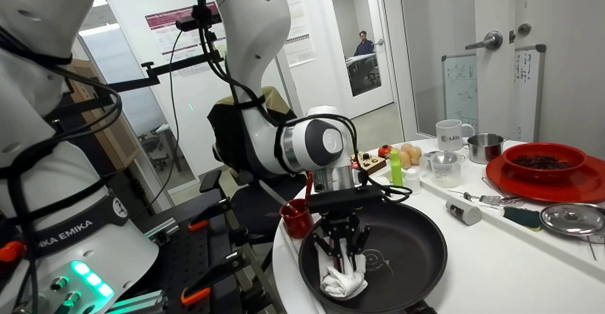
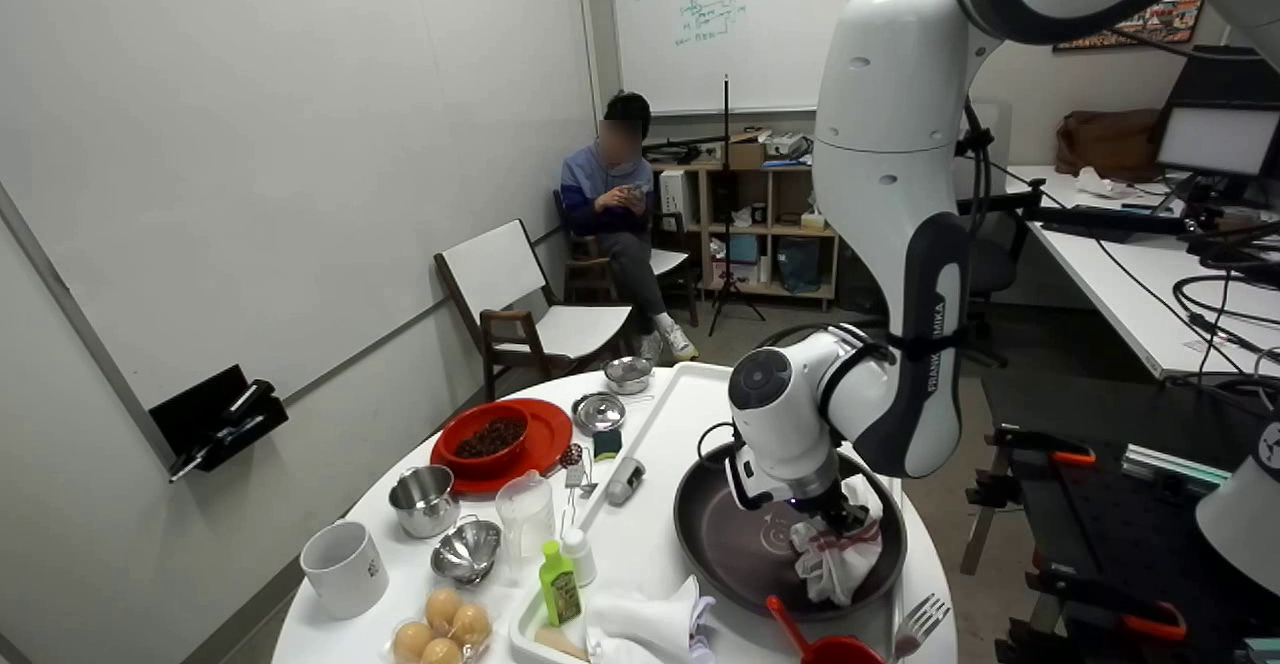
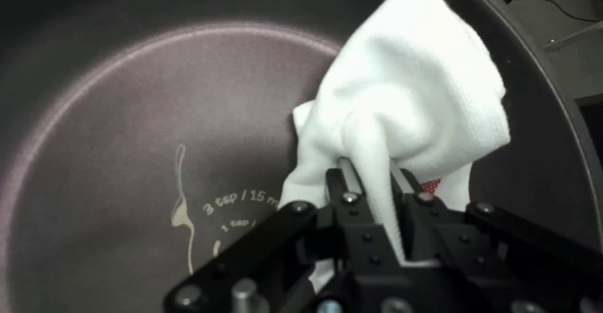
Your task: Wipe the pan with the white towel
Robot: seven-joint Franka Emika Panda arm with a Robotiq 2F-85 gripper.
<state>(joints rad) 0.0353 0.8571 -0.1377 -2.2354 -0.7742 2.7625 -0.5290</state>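
The black pan (image 1: 416, 257) lies flat on the table, its handle toward the near side in an exterior view. The white towel (image 1: 341, 286) is bunched up against the pan's inside, off to one side of the centre ring mark. My gripper (image 3: 372, 164) points down into the pan, shut on the white towel (image 3: 419, 68); a fold of cloth runs up between the fingers. A red patch shows on the cloth. In the wrist view a pale streak (image 3: 181, 215) marks the pan's base beside the printed lettering. The towel's underside is hidden.
Close by the pan stands a red pot (image 1: 298, 219) with utensils. A green bottle (image 2: 559, 584), a white cloth (image 2: 640, 624) and eggs (image 2: 440, 629) are near the tray's end. Farther off are a red bowl (image 1: 543, 162), a steel pot (image 1: 485, 148) and a mug (image 1: 449, 135).
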